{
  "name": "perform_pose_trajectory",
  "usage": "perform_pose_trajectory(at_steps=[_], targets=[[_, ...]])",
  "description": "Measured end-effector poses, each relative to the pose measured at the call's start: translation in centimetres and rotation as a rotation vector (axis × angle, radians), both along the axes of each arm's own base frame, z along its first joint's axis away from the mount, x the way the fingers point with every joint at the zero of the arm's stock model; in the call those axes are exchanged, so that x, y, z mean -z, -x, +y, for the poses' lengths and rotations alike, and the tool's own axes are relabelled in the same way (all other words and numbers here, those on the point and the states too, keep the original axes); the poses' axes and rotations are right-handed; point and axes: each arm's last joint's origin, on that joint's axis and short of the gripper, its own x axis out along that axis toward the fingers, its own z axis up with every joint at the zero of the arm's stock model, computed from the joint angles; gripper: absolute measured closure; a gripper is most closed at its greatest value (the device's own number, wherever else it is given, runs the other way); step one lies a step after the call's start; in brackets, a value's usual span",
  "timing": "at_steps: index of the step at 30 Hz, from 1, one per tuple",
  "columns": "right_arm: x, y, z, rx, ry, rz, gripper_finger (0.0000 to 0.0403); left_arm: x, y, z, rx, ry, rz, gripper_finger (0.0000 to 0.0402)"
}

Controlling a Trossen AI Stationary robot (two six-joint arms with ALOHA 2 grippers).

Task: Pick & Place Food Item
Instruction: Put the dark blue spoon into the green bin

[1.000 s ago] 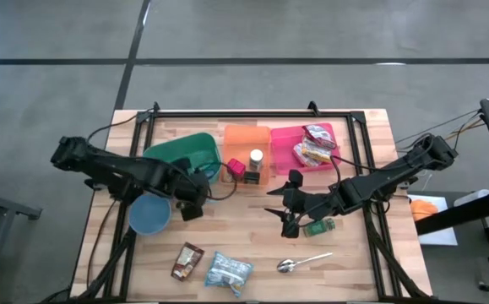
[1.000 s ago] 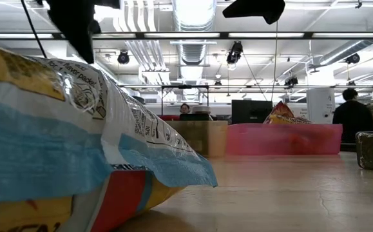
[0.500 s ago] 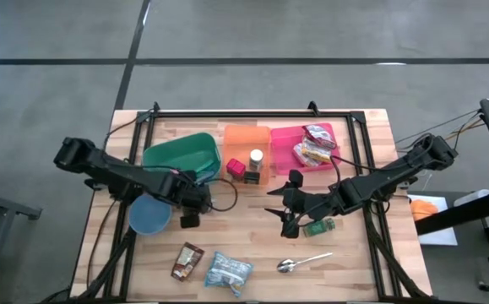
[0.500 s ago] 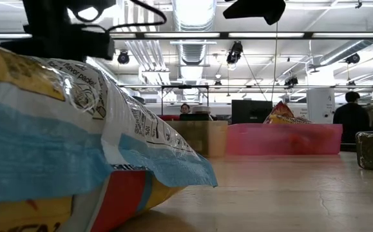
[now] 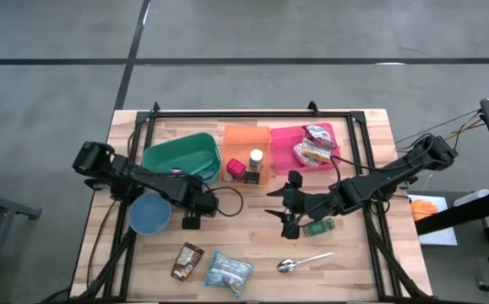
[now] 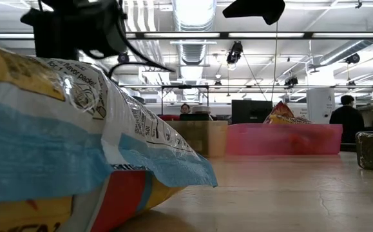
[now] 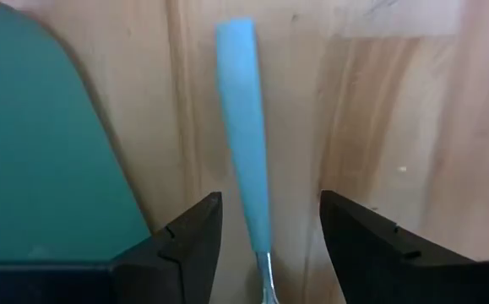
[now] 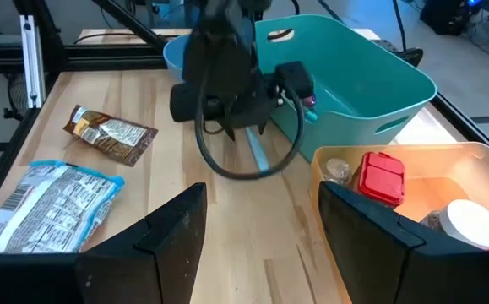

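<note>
A utensil with a light blue handle (image 7: 242, 118) and a thin metal shaft lies flat on the wooden table beside the teal bin (image 7: 41, 143). My left gripper (image 7: 269, 199) points straight down over it, open, with one finger on each side of the handle and clear of it. In the high view this gripper (image 5: 191, 221) stands between the blue bowl (image 5: 149, 214) and the orange bin (image 5: 247, 156). My right gripper (image 5: 285, 215) hangs open over mid-table with nothing between its fingers. A brown snack packet (image 5: 187, 260) and a blue-and-white chip bag (image 5: 228, 272) lie near the front edge.
A small green jar (image 5: 318, 226) lies just right of my right gripper, and a spoon (image 5: 303, 263) sits nearer the front. The pink bin (image 5: 285, 139) holds snack packets. The orange bin holds a red item (image 8: 382, 179) and a white-lidded jar (image 8: 472, 224). People stand in the room behind.
My left gripper has come down toward the table beside the teal bin, rolling about its own axis as it sank. My right gripper has kept still, and nothing on the table has moved.
</note>
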Motion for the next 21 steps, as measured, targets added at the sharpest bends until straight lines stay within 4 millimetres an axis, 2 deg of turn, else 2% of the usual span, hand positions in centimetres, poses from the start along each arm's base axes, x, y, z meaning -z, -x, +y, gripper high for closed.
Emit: perform_pose_trajectory(at_steps=[5, 8, 11, 16, 21], targets=[[0.0, 0.0, 0.0, 0.0, 0.0, 0.0, 0.0177, 1.02, -0.36, 0.58, -0.018, 0.036, 0.056, 0.0203], [0.0, 0.0, 0.0, 0.0, 0.0, 0.0, 0.0177, 1.22, -0.42, 0.74, -0.011, 0.065, 0.071, 0.0217], [-0.01, 0.0, 0.0, 0.0, 0.0, -0.001, 0.0177, 1.26, -0.42, 0.69, -0.013, 0.089, 0.077, 0.026], [-0.01, 0.0, 0.0, 0.0, 0.0, -0.001, 0.0177, 1.27, -0.38, 0.63, -0.038, 0.104, 0.08, 0.0375], [-0.01, 0.01, 0.04, -0.002, 0.0, -0.001, 0.0177, 0.92, -0.65, 0.48, -0.098, 0.094, 0.072, 0.0383]])
